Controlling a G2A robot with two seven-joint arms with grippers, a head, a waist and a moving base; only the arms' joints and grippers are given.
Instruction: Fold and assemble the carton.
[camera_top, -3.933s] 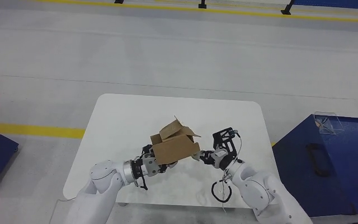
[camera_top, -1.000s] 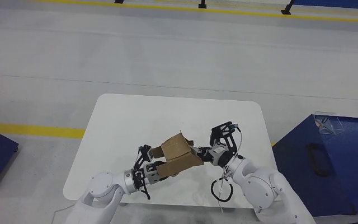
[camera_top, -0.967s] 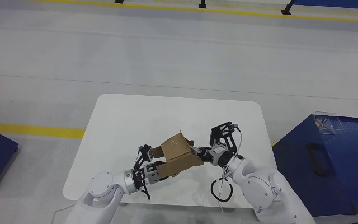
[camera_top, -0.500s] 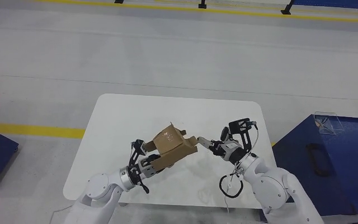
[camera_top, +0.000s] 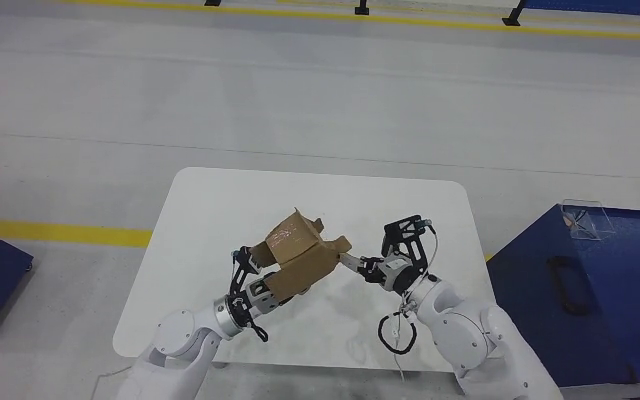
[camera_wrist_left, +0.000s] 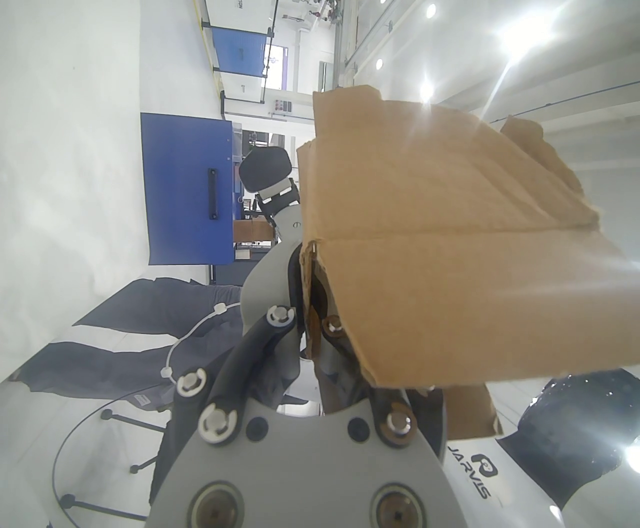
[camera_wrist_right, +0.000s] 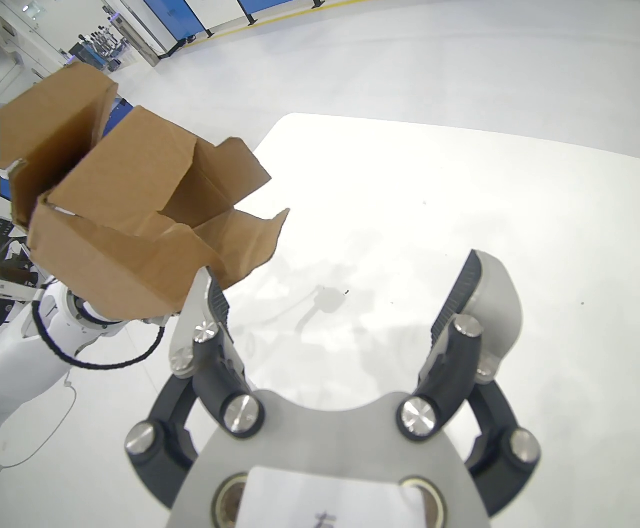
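A brown carton (camera_top: 297, 254) hangs tilted above the white table (camera_top: 215, 215), its flaps loose and its open end toward the right arm. My left gripper (camera_top: 266, 286) is shut on a lower wall of the carton (camera_wrist_left: 450, 250); in the left wrist view the gripper (camera_wrist_left: 316, 322) clamps that cardboard edge. My right gripper (camera_top: 366, 266) is open beside the carton's loose flaps. In the right wrist view this gripper (camera_wrist_right: 340, 295) holds nothing, and one fingertip (camera_wrist_right: 210, 295) lies against the underside of the carton (camera_wrist_right: 115, 240) near a hanging flap.
A blue cabinet (camera_top: 570, 300) stands off the table's right side, with a clear holder (camera_top: 586, 216) on it. A black cable loop (camera_top: 397, 336) hangs under the right arm. Bare table top (camera_wrist_right: 400, 175) stretches beyond the right gripper.
The right gripper, which had drawn away to the right half a second ago, has come back to the carton's flap. The left gripper has swung the carton more upright.
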